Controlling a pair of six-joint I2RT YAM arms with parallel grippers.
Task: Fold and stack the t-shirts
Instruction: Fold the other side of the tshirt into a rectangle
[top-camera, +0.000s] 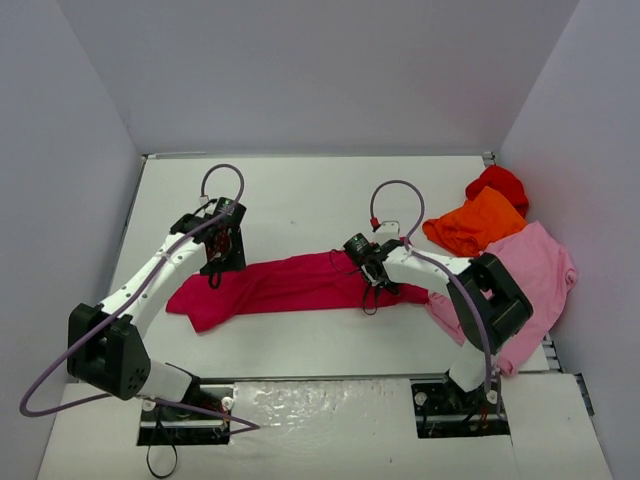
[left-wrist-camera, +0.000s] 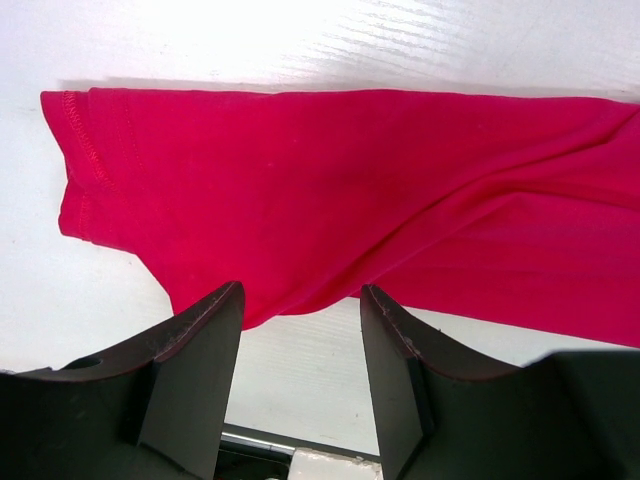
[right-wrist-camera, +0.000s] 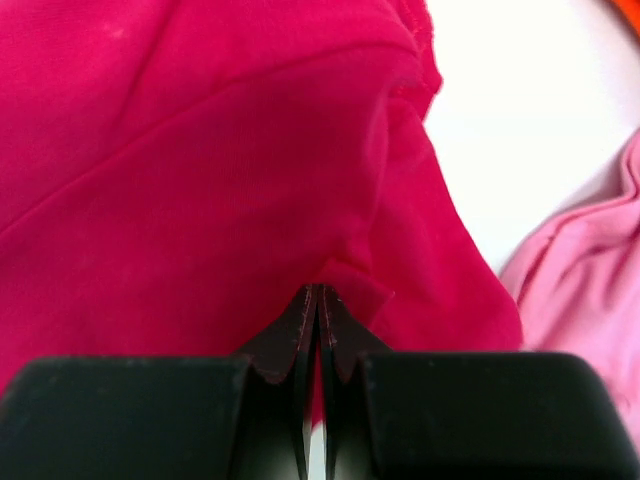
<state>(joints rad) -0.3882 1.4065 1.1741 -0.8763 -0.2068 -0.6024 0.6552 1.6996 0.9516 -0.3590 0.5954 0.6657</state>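
The crimson-magenta t-shirt (top-camera: 290, 285) lies stretched in a long band across the middle of the table. My right gripper (top-camera: 366, 268) is shut on a pinched fold of it near its right end; in the right wrist view the jaws (right-wrist-camera: 318, 292) meet with red cloth puckered between them. My left gripper (top-camera: 222, 262) hangs over the band's left part, open. In the left wrist view its fingers (left-wrist-camera: 301, 295) stand apart just short of the shirt's lower edge (left-wrist-camera: 300, 200), with bare table between them. The sleeve hem (left-wrist-camera: 80, 165) shows at the left.
A light pink t-shirt (top-camera: 535, 270) lies crumpled at the right, beside my right arm, and shows in the right wrist view (right-wrist-camera: 590, 270). An orange t-shirt (top-camera: 475, 222) and a red one (top-camera: 498, 184) are bunched at the back right. White walls enclose the table.
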